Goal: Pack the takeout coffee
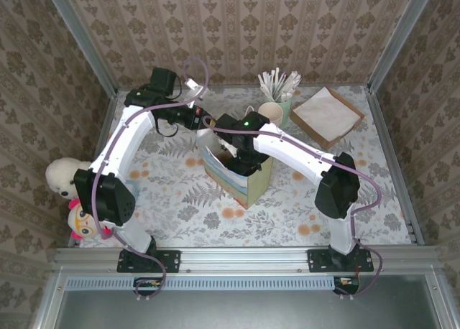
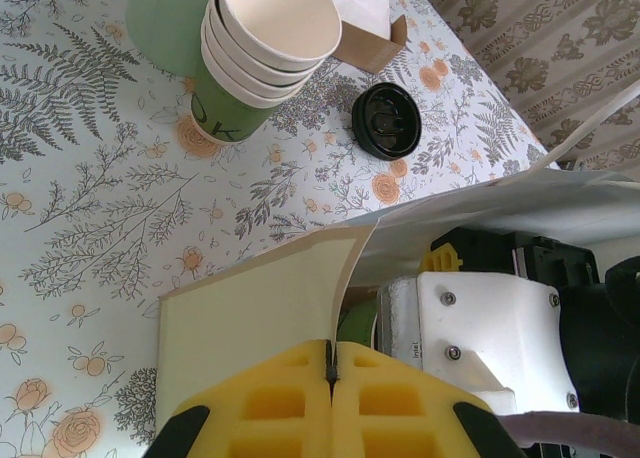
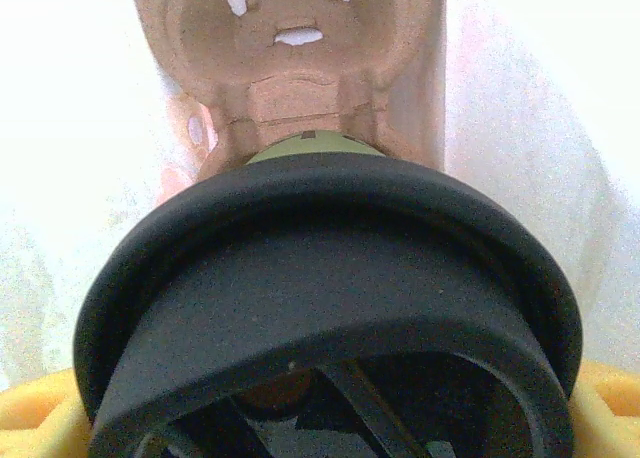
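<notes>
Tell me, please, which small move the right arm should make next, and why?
Probably lower the right tool slightly: it holds the takeout coffee inside the bag, over the pulp cup carrier, while the left tool pinches the bag's edge.

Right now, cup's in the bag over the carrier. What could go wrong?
1. The takeout coffee in the right hand is held over the pulp carrier; released off-centre, it may tip.
2. The left hand pinches only the bag rim; the paper could slip or tear.

Takeout coffee (image 3: 312, 150) green, lid (image 3: 330, 268) black; table (image 2: 90, 228) floral; bag (image 2: 250, 323) cream.
</notes>
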Action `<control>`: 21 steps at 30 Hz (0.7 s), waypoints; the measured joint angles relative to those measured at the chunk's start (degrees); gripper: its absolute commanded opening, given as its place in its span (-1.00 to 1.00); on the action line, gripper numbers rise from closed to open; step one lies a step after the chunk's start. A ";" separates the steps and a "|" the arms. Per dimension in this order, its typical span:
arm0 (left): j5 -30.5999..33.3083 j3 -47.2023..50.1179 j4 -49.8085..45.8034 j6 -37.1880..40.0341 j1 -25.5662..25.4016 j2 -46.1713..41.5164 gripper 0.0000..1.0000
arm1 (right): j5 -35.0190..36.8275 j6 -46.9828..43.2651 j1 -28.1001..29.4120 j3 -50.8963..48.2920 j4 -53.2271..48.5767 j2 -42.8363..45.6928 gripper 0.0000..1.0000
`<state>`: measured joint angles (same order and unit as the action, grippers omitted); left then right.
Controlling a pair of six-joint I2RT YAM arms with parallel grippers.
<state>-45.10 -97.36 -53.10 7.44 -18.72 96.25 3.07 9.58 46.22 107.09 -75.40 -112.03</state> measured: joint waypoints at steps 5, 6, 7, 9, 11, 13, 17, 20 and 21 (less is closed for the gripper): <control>0.02 0.02 0.00 0.02 0.00 0.00 -1.00 | 0.20 0.02 0.00 -0.02 -0.02 0.00 0.04; 0.02 0.02 0.00 0.00 0.00 0.00 -1.00 | 0.20 0.02 0.00 -0.07 -0.02 0.00 0.04; 0.02 0.07 0.00 0.02 0.00 0.00 -1.00 | 0.22 0.02 0.00 -0.11 -0.02 0.00 0.04; 0.04 0.15 0.00 0.00 0.00 0.00 -1.00 | 0.28 0.02 0.00 -0.22 -0.02 0.00 0.05; 0.07 0.22 -0.02 0.02 0.00 0.00 -1.00 | 0.37 0.02 0.00 -0.26 -0.04 -0.09 0.04; 0.09 0.24 0.00 0.00 0.00 0.00 -1.00 | 0.39 0.00 0.00 -0.37 -0.04 -0.11 0.04; 0.09 0.24 0.00 0.00 0.00 0.00 -1.00 | 0.39 0.00 0.00 -0.68 -0.04 -0.13 0.04; 0.11 0.24 0.00 0.02 0.00 0.00 -1.00 | 0.39 -0.02 0.00 -0.87 0.00 -0.24 0.04; 0.09 0.26 0.00 0.00 0.00 0.00 -1.00 | 0.39 -0.02 0.00 -1.01 0.02 -0.24 0.04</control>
<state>-45.01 -97.10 -53.10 7.44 -18.72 96.25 3.46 9.56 46.22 106.08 -75.37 -112.27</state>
